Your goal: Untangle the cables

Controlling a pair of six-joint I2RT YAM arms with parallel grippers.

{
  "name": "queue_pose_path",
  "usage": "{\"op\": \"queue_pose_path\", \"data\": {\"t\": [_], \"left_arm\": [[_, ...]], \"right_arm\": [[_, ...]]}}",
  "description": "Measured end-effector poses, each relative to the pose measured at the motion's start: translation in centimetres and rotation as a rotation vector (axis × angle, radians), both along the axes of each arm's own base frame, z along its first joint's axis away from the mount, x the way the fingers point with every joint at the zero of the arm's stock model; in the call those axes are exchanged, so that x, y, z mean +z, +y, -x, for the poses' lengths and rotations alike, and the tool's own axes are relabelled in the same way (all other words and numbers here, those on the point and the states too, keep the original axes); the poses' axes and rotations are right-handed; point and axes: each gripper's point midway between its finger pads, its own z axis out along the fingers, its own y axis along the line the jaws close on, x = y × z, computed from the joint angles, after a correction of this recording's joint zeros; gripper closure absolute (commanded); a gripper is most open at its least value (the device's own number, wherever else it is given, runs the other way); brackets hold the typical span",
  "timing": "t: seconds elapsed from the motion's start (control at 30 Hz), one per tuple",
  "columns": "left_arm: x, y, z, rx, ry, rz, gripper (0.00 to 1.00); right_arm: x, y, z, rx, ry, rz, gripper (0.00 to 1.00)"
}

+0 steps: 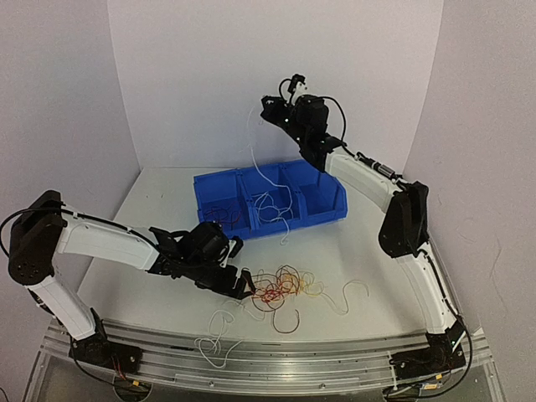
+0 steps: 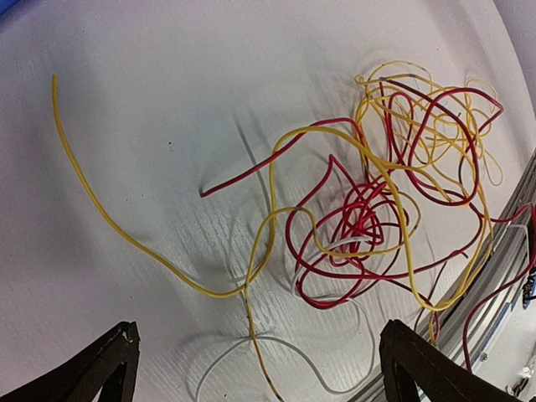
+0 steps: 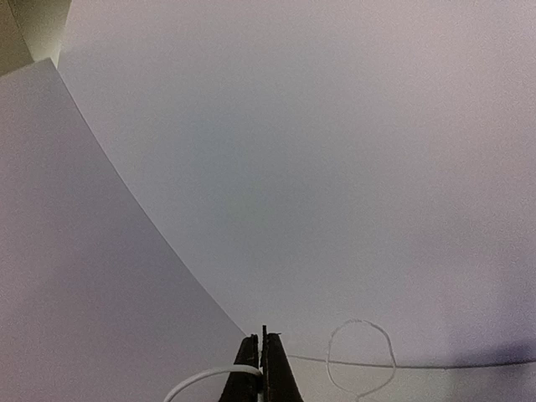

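A tangle of dark red, yellow-orange and white cables (image 1: 280,289) lies on the white table near the front; in the left wrist view the red and yellow knot (image 2: 377,218) sits ahead of the jaws. My left gripper (image 1: 243,285) is open, low at the tangle's left edge, with a yellow strand (image 2: 251,335) and a white loop between its fingertips (image 2: 113,360). My right gripper (image 1: 266,109) is raised high above the blue bin (image 1: 268,199) and is shut on a white cable (image 3: 201,381) that hangs down (image 1: 261,172) into the bin's middle compartment.
The blue bin has three compartments with thin wires in the left and middle ones. More white cable (image 1: 218,335) trails toward the metal rail (image 1: 276,360) at the table's front edge. White walls enclose the back and sides.
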Motion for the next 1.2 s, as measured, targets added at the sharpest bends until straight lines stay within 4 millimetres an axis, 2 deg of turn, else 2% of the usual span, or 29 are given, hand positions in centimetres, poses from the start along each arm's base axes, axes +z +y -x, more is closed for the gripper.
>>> {"op": "queue_pose_path", "data": {"t": [0.07,0.2,0.3,0.4,0.5,0.57,0.73,0.87,1.0,1.1,1.2], "left_arm": [[-0.3,0.2,0.1,0.005,0.002,-0.002,0.0],[-1.2,1.1,0.6,0.023,0.02,-0.019,0.0],[-1.5,1.6,0.9,0.029,0.028,-0.026,0.0],[-1.3,1.6,0.9,0.032,0.025,-0.02,0.0],[-1.3,1.6,0.8,0.035,0.024,-0.022,0.0],[-1.3,1.6,0.9,0.034,0.024,-0.022,0.0],[-1.3,1.6,0.9,0.034,0.026,-0.021,0.0],[-1.3,1.6,0.9,0.044,0.032,-0.019,0.0],[-1.3,1.6,0.9,0.047,0.034,-0.018,0.0],[-1.3,1.6,0.9,0.049,0.036,-0.019,0.0],[-1.4,1.6,1.0,0.054,0.04,-0.02,0.0]], "right_arm": [[-3.1,0.9,0.3,0.045,0.05,0.07,1.0],[-10.6,2.0,1.4,0.128,0.176,0.218,1.0],[-15.7,2.0,2.9,0.172,0.271,0.317,1.0],[-19.2,1.1,4.3,0.186,0.347,0.396,1.0],[-20.6,0.1,5.9,0.186,0.39,0.447,1.0],[-20.6,-0.9,6.5,0.157,0.407,0.472,1.0],[-19.4,-3.3,6.4,0.031,0.429,0.522,1.0],[-19.4,-4.6,6.2,-0.05,0.457,0.563,1.0],[-19.3,-5.0,5.9,-0.093,0.483,0.607,1.0],[-18.8,-4.4,5.2,-0.119,0.461,0.626,1.0],[-20.0,-4.1,5.1,-0.132,0.472,0.661,1.0]]}}
